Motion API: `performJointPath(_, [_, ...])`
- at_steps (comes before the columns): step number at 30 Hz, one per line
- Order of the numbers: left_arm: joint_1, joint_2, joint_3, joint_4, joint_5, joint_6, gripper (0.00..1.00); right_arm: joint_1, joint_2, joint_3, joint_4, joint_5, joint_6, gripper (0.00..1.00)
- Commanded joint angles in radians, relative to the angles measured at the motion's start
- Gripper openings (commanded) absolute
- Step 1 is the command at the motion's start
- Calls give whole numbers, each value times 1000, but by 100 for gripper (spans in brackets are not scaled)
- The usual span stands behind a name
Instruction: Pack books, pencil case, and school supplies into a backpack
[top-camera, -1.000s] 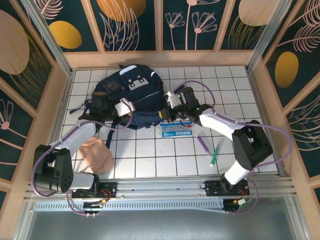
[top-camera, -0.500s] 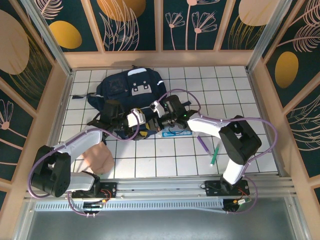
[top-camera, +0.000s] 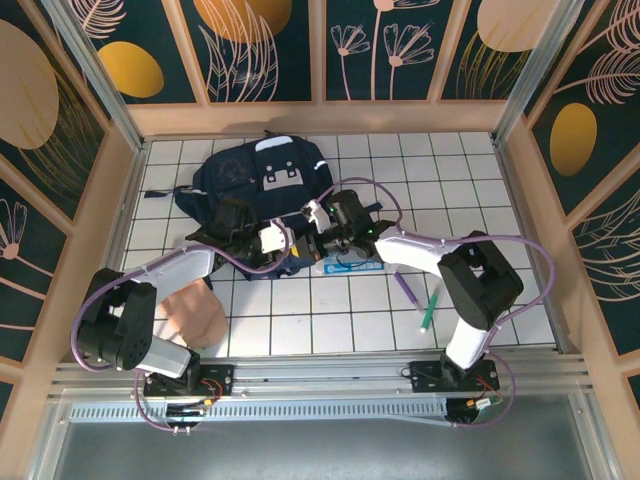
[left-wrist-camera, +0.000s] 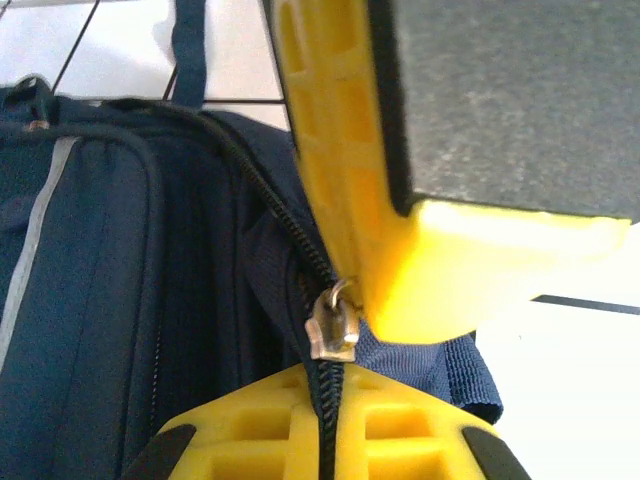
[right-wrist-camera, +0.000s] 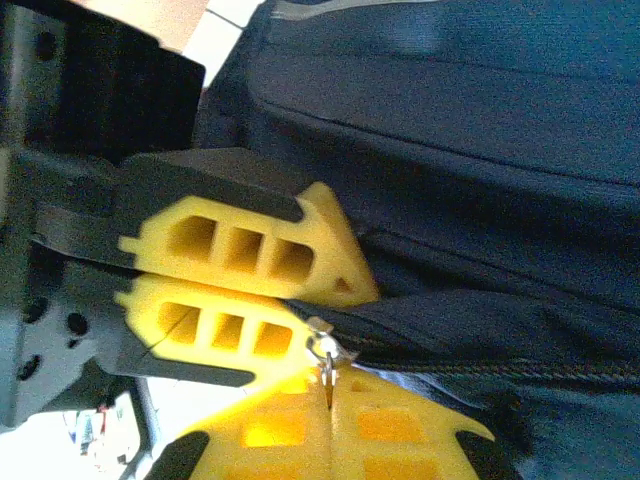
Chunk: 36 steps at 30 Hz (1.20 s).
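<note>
The left claw (left-wrist-camera: 325, 400) is pinched shut on the zip (left-wrist-camera: 285, 250) of the backpack (top-camera: 255, 180). In its wrist view the dark zip line runs straight into the seam between its two yellow fingers. The right claw (right-wrist-camera: 328, 400) is closed as well, and the metal pull (right-wrist-camera: 325, 355) hangs down into the seam between its fingers. The two claws meet tip to tip at the backpack's near edge, with the pull just between them.

The backpack lies flat on the far left-centre of the tiled table (top-camera: 300, 320), its pale patches facing up. The purple pen (top-camera: 407, 289) and the green pen (top-camera: 429, 312) lie on the tiles inside the bend of the right arm, near each other and well apart from the backpack. A pale pack (top-camera: 355, 266) with a blue label lies partly under the right arm, just right of the claws. A tan pouch (top-camera: 195, 312) lies beside the left arm, near the table's front edge.
</note>
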Motion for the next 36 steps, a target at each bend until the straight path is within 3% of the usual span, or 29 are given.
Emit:
performJointPath(1, [10, -38, 4, -15, -74, 46, 0, -28, -51, 30, -100, 158, -23, 0])
performJointPath(7, [12, -117, -28, -29, -72, 123, 0, -164, -99, -9, -150, 412, 13, 0])
performJointPath(12, [35, -175, -2, -88, -37, 254, 0, -255, -78, 0, -93, 414, 35, 0])
performJointPath(17, [157, -304, -60, 35, 51, 243, 0, -272, -69, 34, -115, 422, 27, 0])
performJointPath(19, [177, -323, -67, 42, 47, 244, 0, -271, -86, 21, -85, 354, 16, 0])
performJointPath(21, [177, -309, -42, -18, 93, 258, 0, -260, -111, -14, -3, 157, -19, 0])
performJointPath(23, [176, -294, -30, -56, 145, 262, 0, -236, -124, -33, 48, -28, -59, 10])
performJointPath(27, [177, -295, -66, -31, 210, 236, 0, -140, -139, -20, 41, -103, -93, 28])
performJointPath(32, [176, -270, -72, -52, 293, 211, 0, -62, -84, 44, -36, -191, -156, 34])
performJointPath(36, [176, -222, -58, -104, 364, 187, 0, -58, -38, 75, -84, -181, -201, 38])
